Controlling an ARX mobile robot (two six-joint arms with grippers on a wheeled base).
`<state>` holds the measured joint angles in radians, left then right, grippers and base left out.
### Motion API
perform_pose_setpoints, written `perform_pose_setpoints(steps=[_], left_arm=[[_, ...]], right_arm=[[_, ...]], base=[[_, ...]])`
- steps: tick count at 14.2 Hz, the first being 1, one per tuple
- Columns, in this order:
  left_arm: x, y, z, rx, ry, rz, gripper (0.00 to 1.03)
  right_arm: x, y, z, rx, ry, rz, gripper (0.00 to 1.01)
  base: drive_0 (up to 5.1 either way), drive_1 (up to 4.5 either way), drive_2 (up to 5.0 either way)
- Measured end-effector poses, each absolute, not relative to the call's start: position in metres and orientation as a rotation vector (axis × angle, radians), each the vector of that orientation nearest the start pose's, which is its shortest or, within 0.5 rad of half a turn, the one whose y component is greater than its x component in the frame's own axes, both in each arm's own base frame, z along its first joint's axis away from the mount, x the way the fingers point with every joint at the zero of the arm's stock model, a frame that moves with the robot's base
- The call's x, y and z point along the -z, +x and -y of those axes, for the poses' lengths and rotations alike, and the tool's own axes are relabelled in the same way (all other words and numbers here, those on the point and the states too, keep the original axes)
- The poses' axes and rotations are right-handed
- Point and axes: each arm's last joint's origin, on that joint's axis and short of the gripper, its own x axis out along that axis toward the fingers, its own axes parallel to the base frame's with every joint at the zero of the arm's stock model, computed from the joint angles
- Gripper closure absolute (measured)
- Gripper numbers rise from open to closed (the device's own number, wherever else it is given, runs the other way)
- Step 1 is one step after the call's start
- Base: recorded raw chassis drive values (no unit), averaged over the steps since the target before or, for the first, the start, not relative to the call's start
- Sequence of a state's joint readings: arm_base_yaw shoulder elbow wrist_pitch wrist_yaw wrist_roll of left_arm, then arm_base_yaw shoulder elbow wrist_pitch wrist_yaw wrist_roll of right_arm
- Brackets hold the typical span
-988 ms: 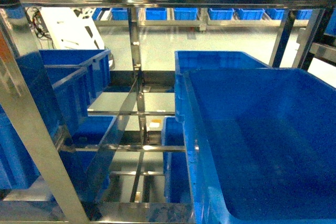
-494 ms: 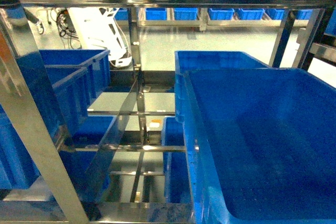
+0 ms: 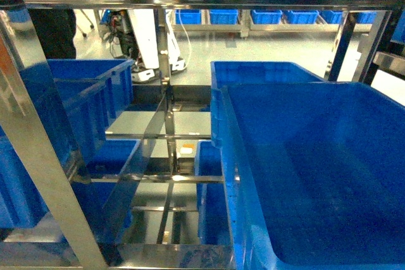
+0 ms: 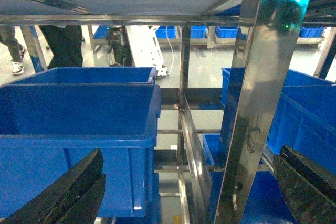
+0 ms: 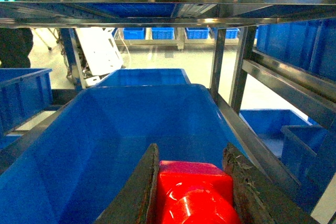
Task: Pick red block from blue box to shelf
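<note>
Red block (image 5: 193, 192) pinched in right end effector (image 5: 192, 182) above blue box (image 5: 63, 145), seemingly clear of its floor. Lift straight, carry level onto shelf (image 5: 252, 77). Left end effector (image 4: 184, 192) spread, empty.

Both grippers carry dark, rough-surfaced jaws (worn and flecked along the edges), broad and flat.

Three close views into shelf (image 3: 166, 124)

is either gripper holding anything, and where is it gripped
The right gripper pinches the red block by its two opposite sides between its fingers. The left gripper is open and empty.
</note>
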<state>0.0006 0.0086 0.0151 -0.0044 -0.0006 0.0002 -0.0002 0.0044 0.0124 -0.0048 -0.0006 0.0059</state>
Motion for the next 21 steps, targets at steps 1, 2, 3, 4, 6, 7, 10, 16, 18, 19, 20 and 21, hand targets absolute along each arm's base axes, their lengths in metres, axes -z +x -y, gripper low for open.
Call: perform_pose_setpoints(steps=[1, 2, 3, 4, 6, 7, 10, 16, 18, 19, 20, 21], left_arm=[[-0.168, 0.097, 0.0, -0.001, 0.0, 0.002, 0.05], [-0.168, 0.097, 0.0, -0.001, 0.0, 0.002, 0.05], [-0.168, 0.097, 0.0, -0.001, 0.0, 0.002, 0.05], [-0.168, 0.097, 0.0, -0.001, 0.0, 0.002, 0.05], [-0.168, 0.097, 0.0, -0.001, 0.0, 0.002, 0.05], [-0.168, 0.097, 0.0, -0.001, 0.0, 0.002, 0.05], [-0.168, 0.097, 0.0, 0.0, 0.001, 0.003, 0.05], [-0.168, 0.097, 0.0, -0.001, 0.0, 0.003, 0.05], [-0.168, 0.097, 0.0, -0.001, 0.0, 0.003, 0.05], [-0.168, 0.097, 0.0, 0.0, 0.0, 0.003, 0.05], [-0.168, 0.097, 0.0, -0.001, 0.0, 0.002, 0.05], [-0.168, 0.097, 0.0, -0.001, 0.0, 0.003, 0.05]], right_arm=[[-0.167, 0.097, 0.0, 0.0, 0.006, 0.003, 0.72], [-0.167, 0.097, 0.0, 0.0, 0.006, 0.003, 0.72], [-0.167, 0.097, 0.0, 0.0, 0.006, 0.003, 0.72], [-0.167, 0.097, 0.0, 0.0, 0.006, 0.003, 0.72], [-0.167, 0.097, 0.0, 0.0, 0.006, 0.003, 0.72], [-0.167, 0.097, 0.0, 0.0, 0.006, 0.003, 0.72], [-0.165, 0.106, -0.002, 0.227, -0.085, -0.223, 0.72], [-0.171, 0.214, -0.003, 0.115, 0.073, -0.301, 0.65], [-0.153, 0.242, -0.018, 0.036, 0.065, -0.395, 0.41], [-0.147, 0.243, -0.023, 0.029, 0.056, -0.422, 0.28], [-0.149, 0.243, -0.026, 0.026, 0.052, -0.412, 0.17], [-0.154, 0.241, -0.03, 0.019, 0.046, -0.396, 0.06]], base=[[0.0, 0.0, 0.0], [0.0, 0.0, 0.0], [0.0, 0.0, 0.0], [0.0, 0.0, 0.0], [0.0, 0.0, 0.0], [0.0, 0.0, 0.0], [0.0, 0.0, 0.0], [0.0, 0.0, 0.0], [0.0, 0.0, 0.0], [0.0, 0.0, 0.0], [0.0, 0.0, 0.0], [0.0, 0.0, 0.0]])
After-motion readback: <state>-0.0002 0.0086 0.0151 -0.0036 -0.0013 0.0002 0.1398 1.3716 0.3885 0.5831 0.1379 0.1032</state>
